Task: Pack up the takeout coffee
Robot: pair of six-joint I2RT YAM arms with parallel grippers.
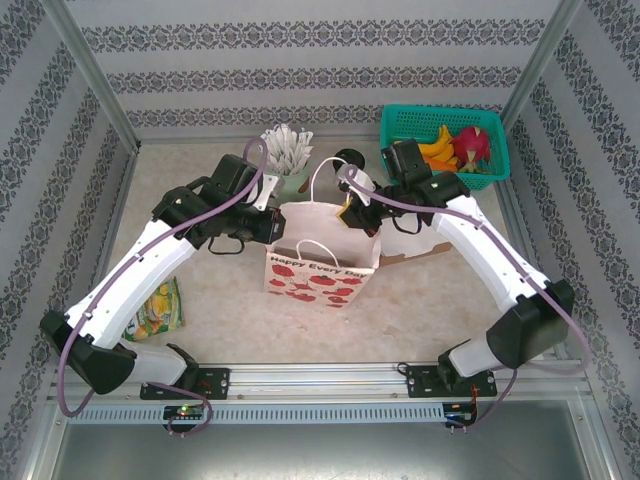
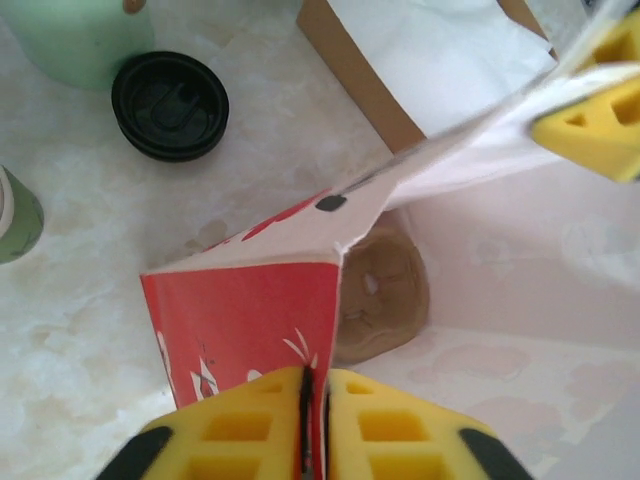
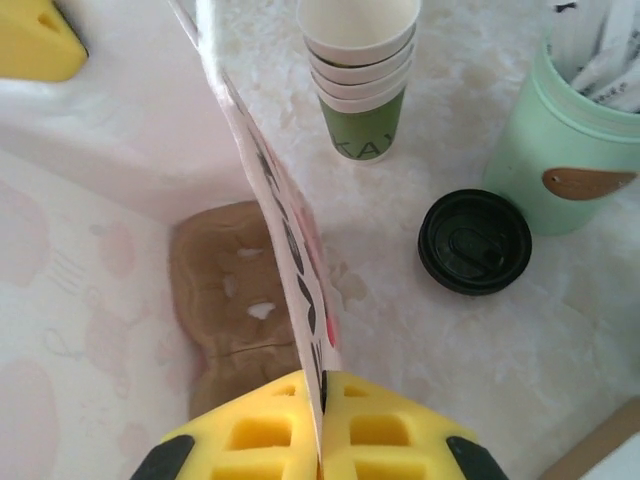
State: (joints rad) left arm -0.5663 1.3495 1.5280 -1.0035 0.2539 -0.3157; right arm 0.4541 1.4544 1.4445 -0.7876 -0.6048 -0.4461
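Note:
A white paper gift bag (image 1: 322,255) with red print stands open mid-table. My left gripper (image 1: 272,216) is shut on the bag's left rim (image 2: 300,290), with the paper pinched between the yellow pads (image 2: 250,420). My right gripper (image 1: 350,212) is shut on the back rim (image 3: 290,250). Behind the bag, a round black lid (image 3: 475,240) (image 2: 170,105) lies loose on the table. A brown moulded piece (image 3: 235,300) (image 2: 385,295) lies on the bag's floor.
A mint-green cup of wrapped sticks (image 1: 288,160) (image 3: 575,150) and a stack of green-and-white cups (image 3: 365,70) stand beside the lid. A teal basket (image 1: 400,118) of fruit sits at the back right, a brown box (image 1: 410,245) right of the bag, and a snack packet (image 1: 160,305) at the front left.

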